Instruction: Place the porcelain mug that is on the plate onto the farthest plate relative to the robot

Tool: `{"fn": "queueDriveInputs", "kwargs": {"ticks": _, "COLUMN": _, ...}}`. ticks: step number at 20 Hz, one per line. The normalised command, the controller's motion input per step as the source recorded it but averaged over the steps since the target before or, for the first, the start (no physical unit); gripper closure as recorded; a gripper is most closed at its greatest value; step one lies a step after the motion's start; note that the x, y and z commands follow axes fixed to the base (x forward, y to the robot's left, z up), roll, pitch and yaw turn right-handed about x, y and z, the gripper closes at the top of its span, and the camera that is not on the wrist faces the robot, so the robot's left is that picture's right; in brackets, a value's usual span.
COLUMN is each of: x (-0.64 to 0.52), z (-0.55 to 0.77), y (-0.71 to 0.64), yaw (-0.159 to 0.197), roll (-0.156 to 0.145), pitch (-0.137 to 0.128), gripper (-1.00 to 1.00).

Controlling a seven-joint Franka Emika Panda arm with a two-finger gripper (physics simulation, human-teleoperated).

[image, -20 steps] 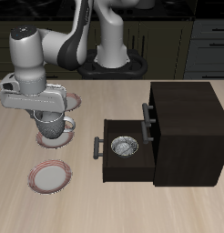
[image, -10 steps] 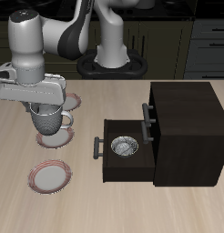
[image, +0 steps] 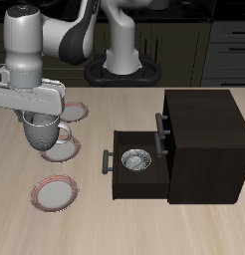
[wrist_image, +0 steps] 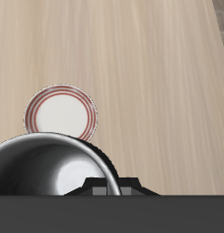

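Pale grey and glossy, the porcelain mug [image: 43, 130] hangs clamped in the gripper [image: 40, 120], directly beneath it and clear above the plate [image: 61, 149]. The farthest plate [image: 53, 193] sits nearer the table's back edge.

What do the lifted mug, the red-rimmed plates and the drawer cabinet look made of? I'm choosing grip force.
The mug, held in the claw: glazed ceramic or porcelain, judging by its pale glossy sheen; the wrist view shows mirror-like highlights. The plates, such as the one nearest the table's front edge: likely glazed ceramic, smooth white with a painted pinkish-red rim. The cabinet: dark matte, possibly painted wood; grain isn't discernible.
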Motion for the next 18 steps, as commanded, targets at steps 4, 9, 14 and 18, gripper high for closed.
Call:
{"fn": "queueDriveInputs", "kwargs": {"ticks": 4, "x": 0.30, "z": -0.03, "y": 0.09, "yaw": 0.008, "roll": 0.058, "pitch": 0.008, "gripper": 1.00}}
{"fn": "queueDriveInputs", "kwargs": {"ticks": 9, "x": 0.31, "z": -0.01, "y": -0.13, "yaw": 0.003, "roll": 0.033, "pitch": 0.023, "gripper": 1.00}}
{"fn": "queueDriveInputs", "kwargs": {"ticks": 14, "x": 0.15, "z": -0.01, "y": 0.05, "yaw": 0.000, "roll": 0.018, "pitch": 0.002, "gripper": 1.00}}
{"fn": "queueDriveInputs", "kwargs": {"ticks": 18, "x": 0.18, "z": 0.07, "y": 0.28, "yaw": 0.021, "roll": 0.051, "pitch": -0.015, "gripper": 1.00}}
